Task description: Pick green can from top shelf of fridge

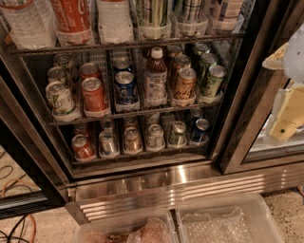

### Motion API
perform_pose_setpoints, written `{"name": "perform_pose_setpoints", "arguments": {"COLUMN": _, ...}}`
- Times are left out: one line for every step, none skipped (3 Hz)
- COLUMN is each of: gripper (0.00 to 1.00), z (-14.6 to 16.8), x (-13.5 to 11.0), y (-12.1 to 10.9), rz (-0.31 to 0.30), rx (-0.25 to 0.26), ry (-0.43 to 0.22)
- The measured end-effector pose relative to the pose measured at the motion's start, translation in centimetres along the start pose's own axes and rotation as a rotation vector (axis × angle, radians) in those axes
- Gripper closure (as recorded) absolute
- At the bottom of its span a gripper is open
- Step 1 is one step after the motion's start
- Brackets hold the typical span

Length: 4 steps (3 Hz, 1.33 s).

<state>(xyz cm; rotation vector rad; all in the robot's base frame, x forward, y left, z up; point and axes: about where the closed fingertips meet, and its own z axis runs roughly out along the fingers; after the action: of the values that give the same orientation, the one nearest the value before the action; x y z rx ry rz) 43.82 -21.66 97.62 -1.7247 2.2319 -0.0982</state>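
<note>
The fridge [190, 185] stands open in front of me, seen from above. Its top shelf [123, 46] runs along the top of the view, lined with white cup holders. The green can [152, 12], dark green with silvery stripes, stands upright in a holder near the middle of that shelf; its lid is cut off by the frame's top edge. My gripper [285, 111] shows as cream and white parts at the far right edge, in front of the right glass door, well to the right of the can and lower than it. It holds nothing that I can see.
On the top shelf a red can [71, 16] between empty white holders stands left of the green can, more cans [192, 12] right. Two lower racks hold small cans and a bottle [156, 76]. Clear plastic bins [223, 220] lie below; cables [14, 223] at left.
</note>
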Motion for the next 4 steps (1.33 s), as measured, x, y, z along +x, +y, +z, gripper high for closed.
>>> {"name": "perform_pose_setpoints", "arguments": {"gripper": 0.0, "z": -0.1, "x": -0.1, "y": 0.0, "rz": -0.001, "rx": 0.003, "ry": -0.004}}
{"name": "perform_pose_setpoints", "arguments": {"gripper": 0.0, "z": -0.6, "x": -0.7, "y": -0.3, "rz": 0.026, "rx": 0.016, "ry": -0.086}}
{"name": "perform_pose_setpoints", "arguments": {"gripper": 0.0, "z": -2.1, "x": -2.6, "y": -0.6, "rz": 0.066, "rx": 0.063, "ry": -0.225}}
{"name": "perform_pose_setpoints", "arguments": {"gripper": 0.0, "z": -3.8, "x": -5.2, "y": -1.2, "rz": 0.104, "rx": 0.11, "ry": -0.38}}
